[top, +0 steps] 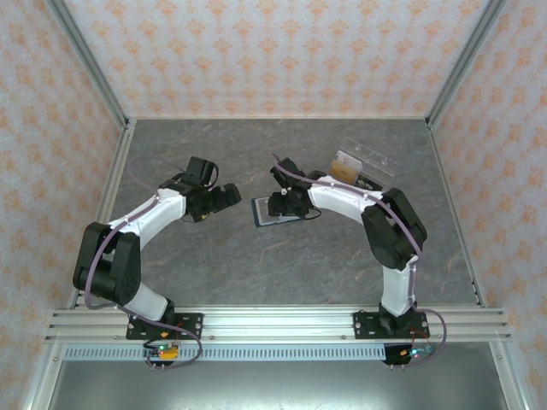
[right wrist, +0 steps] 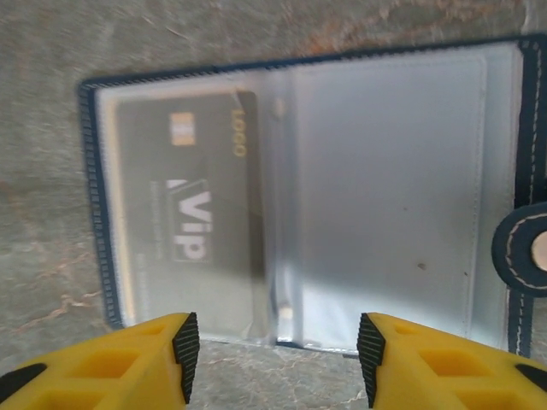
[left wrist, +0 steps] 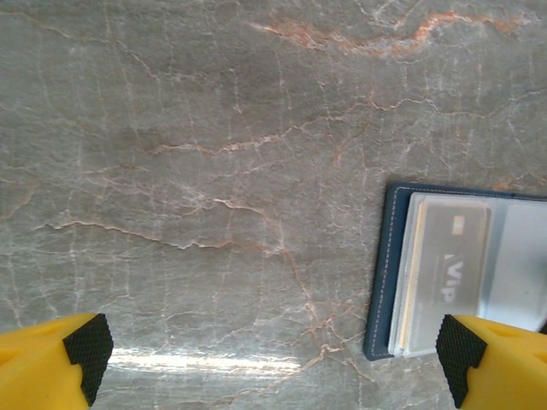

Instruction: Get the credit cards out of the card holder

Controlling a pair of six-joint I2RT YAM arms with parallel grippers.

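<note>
The card holder lies open and flat on the marble table between the two arms. In the right wrist view its navy rim frames two clear sleeves, and a snap tab sits on the right edge. A grey credit card printed "Vip" sits inside the left sleeve. My right gripper is open just over the holder's near edge, with nothing between its fingers. In the left wrist view the holder lies at the right with stacked card edges and the top card. My left gripper is wide open over bare table beside it.
A clear plastic box with something beige in it lies at the back right, behind the right arm. Patterned walls with metal posts close in the table on three sides. An aluminium rail runs along the near edge.
</note>
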